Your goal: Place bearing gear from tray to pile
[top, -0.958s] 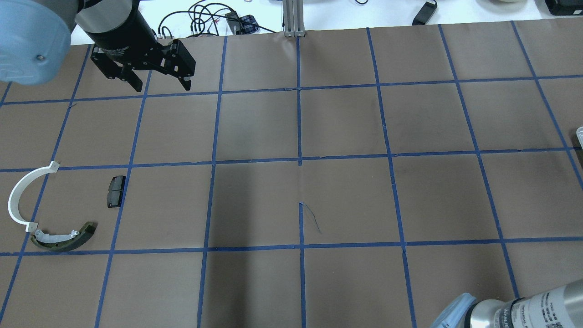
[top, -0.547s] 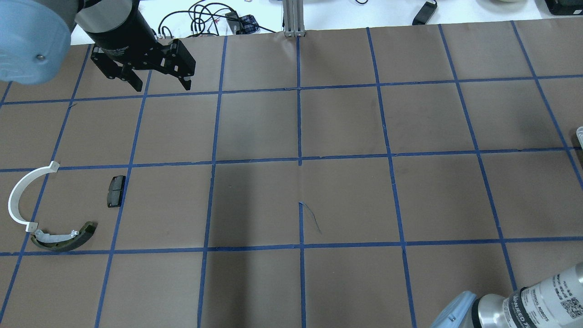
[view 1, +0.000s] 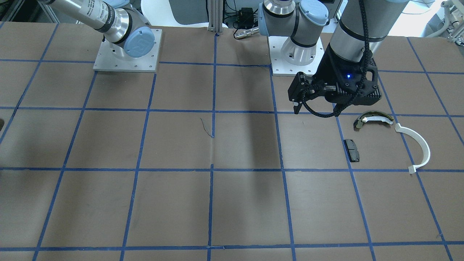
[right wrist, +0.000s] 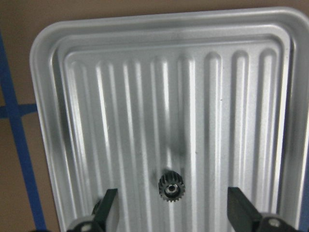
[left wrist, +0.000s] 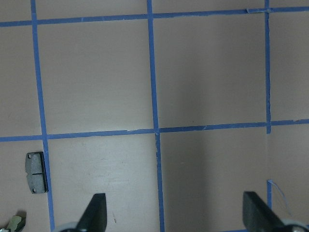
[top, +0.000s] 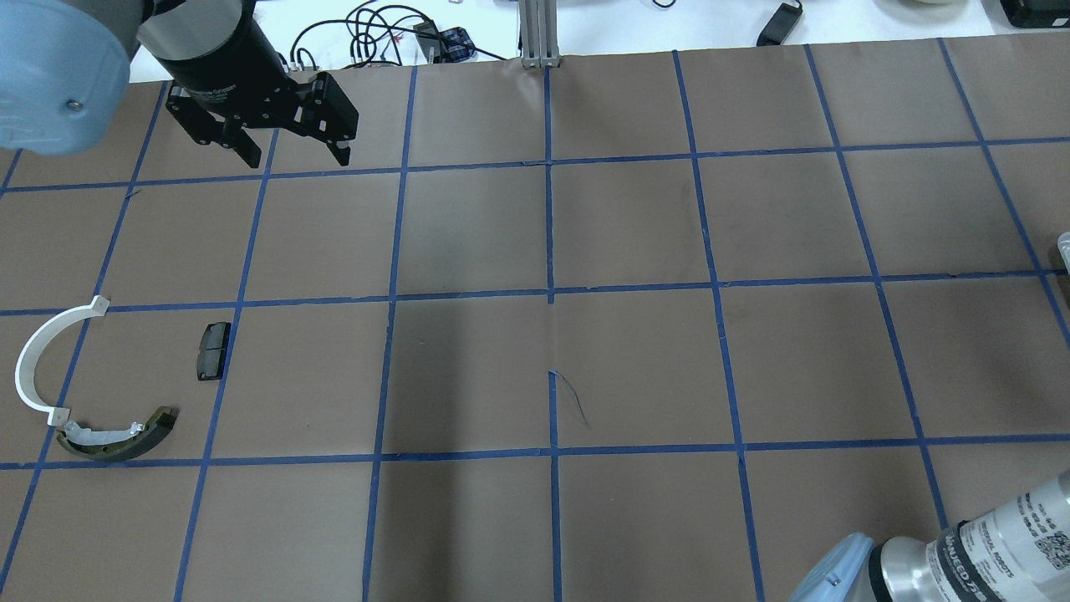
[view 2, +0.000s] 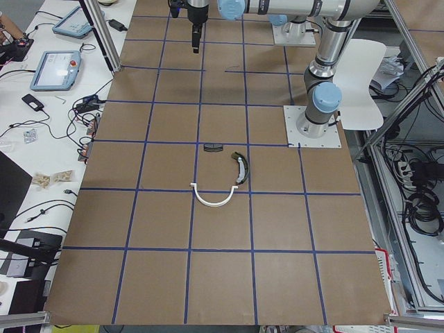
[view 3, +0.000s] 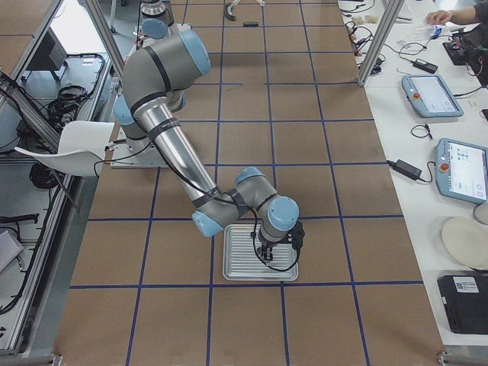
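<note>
Fingers (right wrist: 109, 209) of the right gripper (right wrist: 173, 191) are spread wide and hold nothing, hanging straight above the tray (right wrist: 43, 72). The gear (right wrist: 171, 186) sits on the tray floor between the two fingertips, close to midway, so I judge the coming move to be a straight drop and a squeeze. It stands on end with its bore facing up, and being round it offers no long side to line up with. Another dark object lies in the tray, partly hidden by the left fingertip. The pile lies at the far end of the table from the tray: a white half-ring (top: 33, 359), a brake shoe (top: 117, 436) touching or almost touching the ring's end, and a black pad (top: 212, 351) a little apart. The left gripper (top: 294, 155), also spread and empty, hovers at that far end, so the right arm is much the nearer to the gear.
</note>
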`<state>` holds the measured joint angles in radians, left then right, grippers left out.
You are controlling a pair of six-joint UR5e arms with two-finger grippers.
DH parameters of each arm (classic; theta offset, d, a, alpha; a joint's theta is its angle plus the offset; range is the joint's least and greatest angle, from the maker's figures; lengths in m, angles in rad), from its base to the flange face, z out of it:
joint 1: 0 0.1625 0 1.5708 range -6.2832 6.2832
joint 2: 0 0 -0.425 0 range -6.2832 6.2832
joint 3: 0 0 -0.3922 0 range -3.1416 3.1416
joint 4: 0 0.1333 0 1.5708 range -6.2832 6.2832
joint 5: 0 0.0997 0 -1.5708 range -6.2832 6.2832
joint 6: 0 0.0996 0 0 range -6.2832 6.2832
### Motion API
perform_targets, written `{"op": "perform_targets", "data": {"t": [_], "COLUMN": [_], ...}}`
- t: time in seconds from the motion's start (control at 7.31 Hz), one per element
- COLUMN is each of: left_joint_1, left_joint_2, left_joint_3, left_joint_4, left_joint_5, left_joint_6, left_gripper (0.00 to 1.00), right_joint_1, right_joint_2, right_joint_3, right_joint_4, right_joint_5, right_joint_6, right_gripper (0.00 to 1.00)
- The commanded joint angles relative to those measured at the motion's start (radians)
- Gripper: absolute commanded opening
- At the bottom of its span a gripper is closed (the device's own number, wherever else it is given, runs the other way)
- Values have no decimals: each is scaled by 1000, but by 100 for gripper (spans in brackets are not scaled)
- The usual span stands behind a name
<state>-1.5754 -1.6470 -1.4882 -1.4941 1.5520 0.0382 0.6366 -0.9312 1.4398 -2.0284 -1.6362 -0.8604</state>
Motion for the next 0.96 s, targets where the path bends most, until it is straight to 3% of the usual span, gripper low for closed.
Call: {"op": "perform_targets", "data": {"t": [0.0, 0.82], "left_joint_1": [0, 0], "left_joint_2": [1, 1], "left_joint_3": [-1, -1], "left_joint_4": [0, 0], "left_joint_5": [0, 0], "left_joint_6": [0, 0], "left_gripper": [100, 100], "right_joint_1": [0, 2], "right_joint_2": [28, 37], "right_joint_3": [-1, 11], "right_joint_4": [-36, -27], "right_joint_5": [-40, -40], "right_joint_6": [4, 6], "right_gripper": [69, 66]}}
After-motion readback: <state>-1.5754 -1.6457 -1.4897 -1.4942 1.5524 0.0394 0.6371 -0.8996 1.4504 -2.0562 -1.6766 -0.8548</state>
